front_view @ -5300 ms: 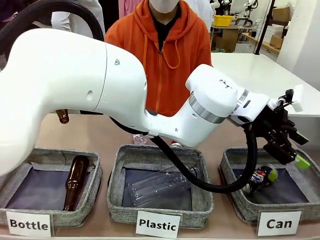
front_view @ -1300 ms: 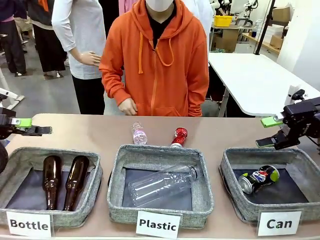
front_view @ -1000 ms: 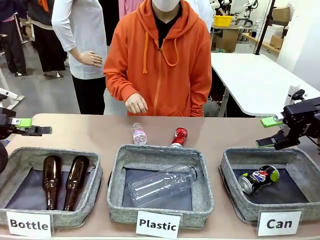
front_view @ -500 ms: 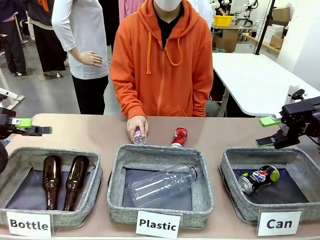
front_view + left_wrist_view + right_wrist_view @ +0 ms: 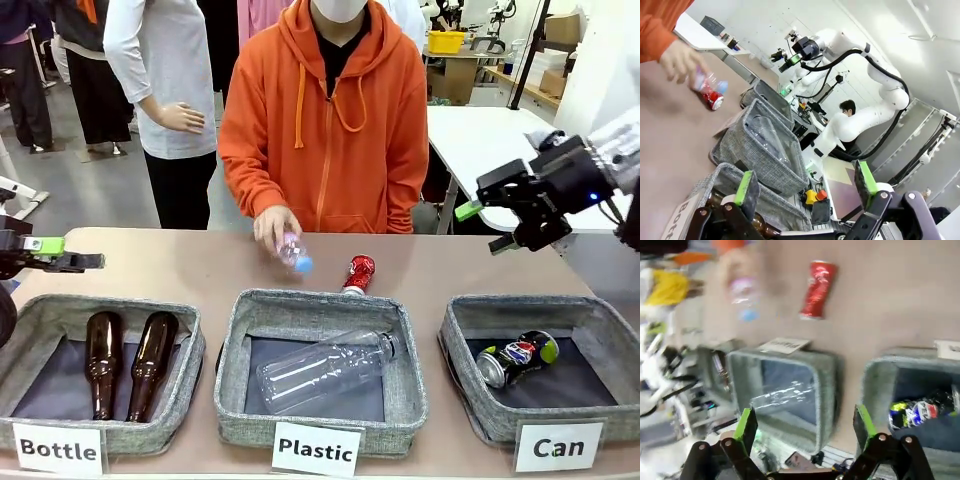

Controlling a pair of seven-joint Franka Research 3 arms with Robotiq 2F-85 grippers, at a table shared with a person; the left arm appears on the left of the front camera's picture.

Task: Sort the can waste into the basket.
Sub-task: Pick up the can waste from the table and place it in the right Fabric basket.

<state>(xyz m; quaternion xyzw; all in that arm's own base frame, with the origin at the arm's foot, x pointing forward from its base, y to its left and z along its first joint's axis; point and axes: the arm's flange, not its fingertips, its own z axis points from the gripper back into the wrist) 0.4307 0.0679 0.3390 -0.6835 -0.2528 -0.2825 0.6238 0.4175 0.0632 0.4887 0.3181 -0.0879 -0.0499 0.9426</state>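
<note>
At the far left, the left gripper (image 5: 72, 254) hovers at the edge of the surface (image 5: 180, 265), its jaws released and spread wide with nothing between them. Below it, the "Bottle" basket (image 5: 40, 312) holds two brown bottles (image 5: 150, 355) side by side. The middle "Plastic" basket (image 5: 320, 305) holds a clear bottle (image 5: 322, 372) lying down. Behind it, the person's hand (image 5: 272, 225) holds a small plastic bottle (image 5: 295, 255) tilted above the surface. Near it, the crushed red can (image 5: 357, 273) lies on the surface just behind that basket. Farther right, the right gripper (image 5: 485, 229) hangs high, jaws released and empty. The black can (image 5: 515, 358) lies on its side inside the "Can" basket (image 5: 462, 318).
</note>
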